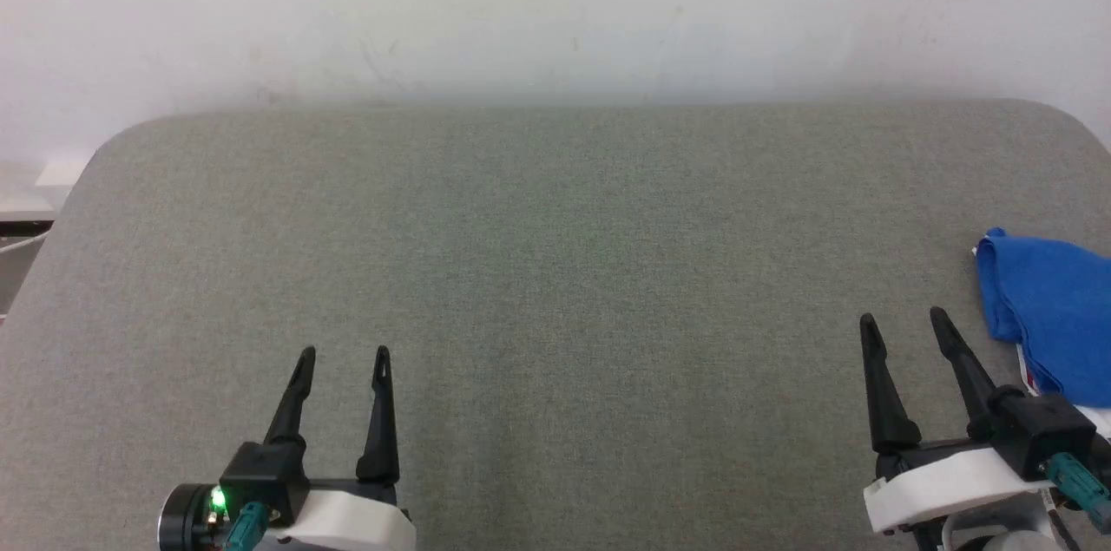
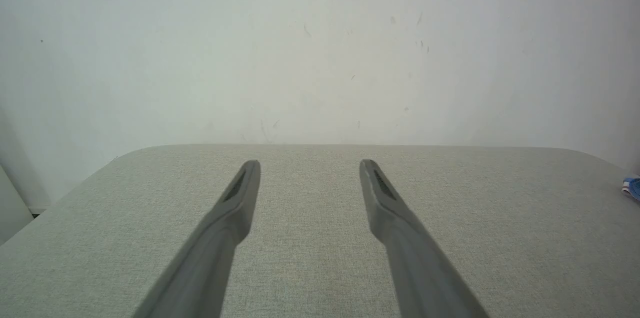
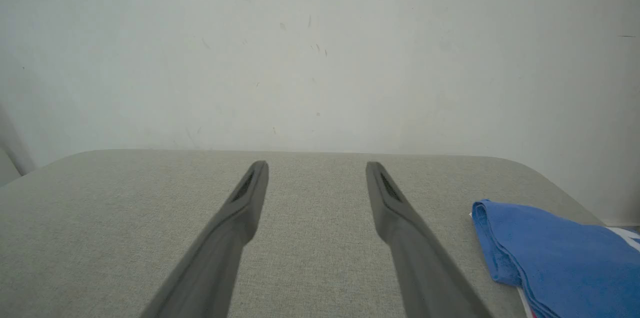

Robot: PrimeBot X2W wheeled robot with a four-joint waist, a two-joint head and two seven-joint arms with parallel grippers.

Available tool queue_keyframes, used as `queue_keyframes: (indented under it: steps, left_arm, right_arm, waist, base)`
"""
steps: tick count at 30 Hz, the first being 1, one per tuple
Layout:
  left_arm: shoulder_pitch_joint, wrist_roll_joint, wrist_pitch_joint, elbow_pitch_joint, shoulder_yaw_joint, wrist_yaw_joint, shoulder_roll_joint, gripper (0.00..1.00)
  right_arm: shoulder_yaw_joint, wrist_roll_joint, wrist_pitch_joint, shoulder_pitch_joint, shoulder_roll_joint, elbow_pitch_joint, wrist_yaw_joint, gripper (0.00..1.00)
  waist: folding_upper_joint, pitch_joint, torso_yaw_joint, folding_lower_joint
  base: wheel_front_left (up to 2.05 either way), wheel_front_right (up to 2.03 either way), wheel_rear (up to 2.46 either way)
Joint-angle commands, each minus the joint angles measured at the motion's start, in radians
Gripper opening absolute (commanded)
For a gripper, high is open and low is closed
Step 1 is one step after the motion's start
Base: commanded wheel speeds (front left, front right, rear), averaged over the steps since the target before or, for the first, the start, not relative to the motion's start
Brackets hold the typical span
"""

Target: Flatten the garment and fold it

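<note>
Since nothing is held at this stage, I read both arms as parked in a ready pose at the near edge of the table [image 1: 555, 273]. From the head camera, the left gripper [image 1: 345, 353] sits at 7 o'clock and the right gripper [image 1: 903, 318] at 5 o'clock. Their fingers point toward 12 o'clock and the pale wall [image 1: 555, 4]. Each gripper has its two fingers spread apart, with the grey table covering showing between them, and neither touches the shirt [image 1: 1050, 308]. The wide stance suits hands that are done, since spread fingers hold no fabric.

The shirt lies at 3 o'clock on the table, cut off by the right-hand edge of the head view. It is just beside the right gripper's outer finger and well apart from the left gripper. In my judgement that position means the shirt has been set aside, with the middle of the table left clear.

Condition of the shirt: folded, not bunched. The royal-blue fabric is doubled over itself, with a rounded, layered fold facing 9 o'clock. In the right wrist view the shirt [image 3: 560, 253] shows stacked blue layers, with a strip of white cloth and a touch of red under them at 5 o'clock. I cannot make out a sleeve, collar or lettering. The shirt is already folded and set aside, so I judge the task to be at its end.
</note>
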Motion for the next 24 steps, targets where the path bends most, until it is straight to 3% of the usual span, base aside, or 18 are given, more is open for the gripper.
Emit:
queue_keyframes:
  steps: [1, 10, 11, 24]
  left_arm:
    - [0.013, 0.004, -0.005, 0.000, -0.001, -0.008, -0.001, 1.00]
    - [0.018, -0.033, -0.005, 0.008, -0.006, -0.008, -0.001, 1.00]
    - [0.008, -0.032, 0.000, 0.004, -0.004, -0.004, 0.000, 0.00]
    - [0.002, -0.023, 0.022, 0.000, 0.000, -0.005, 0.000, 0.00]
  right_arm:
    - [0.002, -0.005, -0.007, 0.009, 0.005, 0.006, -0.002, 1.00]
    - [0.003, -0.009, -0.011, 0.012, 0.007, 0.017, -0.002, 1.00]
    - [0.004, -0.006, -0.006, 0.001, 0.004, 0.016, 0.000, 0.00]
    - [0.008, -0.014, 0.014, -0.002, 0.004, 0.008, 0.000, 0.00]
  waist:
    - [0.0000, 0.000, -0.001, 0.0000]
    - [0.0000, -0.008, 0.001, 0.0000]
    - [0.0000, -0.008, 0.001, 0.0000]
    - [0.0000, -0.005, -0.002, 0.0001]
  base:
    - [0.00, 0.00, 0.00]
    - [0.00, 0.00, 0.00]
    - [0.00, 0.00, 0.00]
    - [0.00, 0.00, 0.00]
